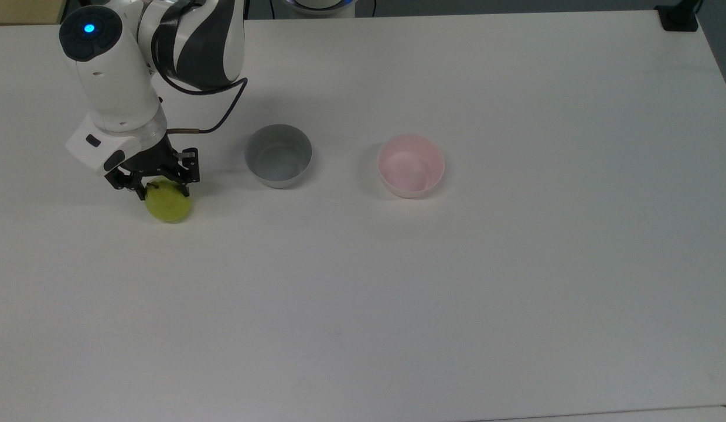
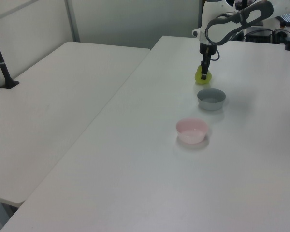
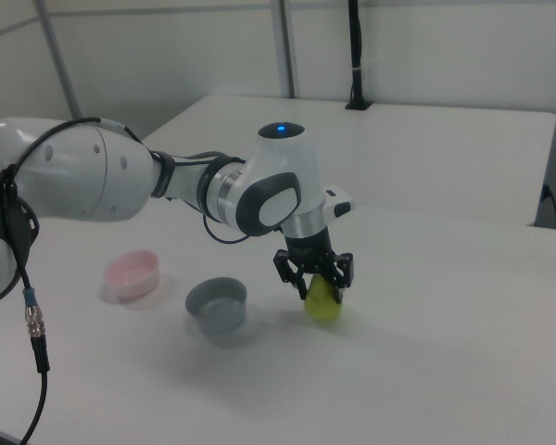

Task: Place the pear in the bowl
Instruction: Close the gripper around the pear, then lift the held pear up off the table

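Observation:
The yellow-green pear point(image 1: 170, 206) point(image 2: 203, 78) point(image 3: 325, 306) rests on the white table at the top view's left. My gripper point(image 1: 162, 191) point(image 2: 203, 73) point(image 3: 322, 288) is lowered over its top and is closed on it, one black finger on each side of the fruit. Its stem end is partly hidden by the gripper. The pale pink bowl point(image 1: 411, 165) point(image 2: 192, 130) point(image 3: 133, 272) stands empty well to the top view's right of the pear, past a grey bowl.
An empty grey bowl point(image 1: 279, 155) point(image 2: 211, 98) point(image 3: 217, 304) sits between the pear and the pink bowl. A second white table point(image 2: 53, 96) adjoins on the left view's left. A black post mount point(image 1: 679, 17) stands at the top view's far right corner.

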Robot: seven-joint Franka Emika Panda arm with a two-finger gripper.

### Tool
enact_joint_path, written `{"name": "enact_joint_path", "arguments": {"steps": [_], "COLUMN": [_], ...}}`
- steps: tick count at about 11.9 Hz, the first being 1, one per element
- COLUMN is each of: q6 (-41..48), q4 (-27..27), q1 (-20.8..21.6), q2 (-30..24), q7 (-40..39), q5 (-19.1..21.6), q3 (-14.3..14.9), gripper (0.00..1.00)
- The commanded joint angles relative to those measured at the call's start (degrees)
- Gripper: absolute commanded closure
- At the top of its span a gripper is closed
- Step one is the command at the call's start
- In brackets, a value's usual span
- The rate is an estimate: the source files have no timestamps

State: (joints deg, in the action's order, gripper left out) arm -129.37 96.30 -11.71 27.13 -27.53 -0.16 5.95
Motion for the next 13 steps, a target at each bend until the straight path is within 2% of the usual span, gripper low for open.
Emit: {"name": "enact_joint_path", "arguments": {"steps": [1, 5, 12, 13], "q6": [2.62, 8.24, 29.50, 31.01], "q4": [0.91, 0.38, -7.00, -7.00], "q1": [0.90, 1.43, 1.69, 2.82], "q2": [-3.74, -9.98, -19.83, -21.40], "q7": [1.34, 1.16, 1.87, 4.22], "q5": [-1.25, -1.42, -0.55, -0.46], "q3": [0.46, -0.15, -2.96, -3.05], "gripper": [0.86, 0.86, 0.86, 0.86]}}
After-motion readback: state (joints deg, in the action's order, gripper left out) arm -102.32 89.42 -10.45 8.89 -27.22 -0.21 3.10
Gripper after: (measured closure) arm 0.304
